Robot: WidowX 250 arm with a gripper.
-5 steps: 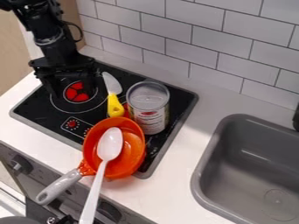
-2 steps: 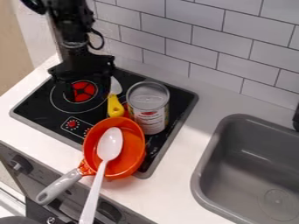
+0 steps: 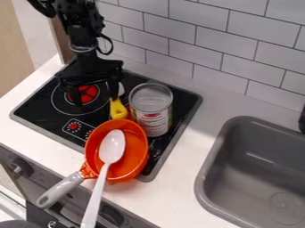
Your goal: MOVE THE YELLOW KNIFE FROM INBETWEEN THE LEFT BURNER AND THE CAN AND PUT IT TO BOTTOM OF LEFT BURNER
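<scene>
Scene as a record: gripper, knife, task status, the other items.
gripper: fingers apart, over the left burner and the blade end of the knife
knife: yellow handle toward the pan, between left burner and can
task status: knife not yet at bottom of left burner
can: upright on stove
pan: orange, in front of can
spoon: white, bowl in pan
sink: gray, right of stove
</scene>
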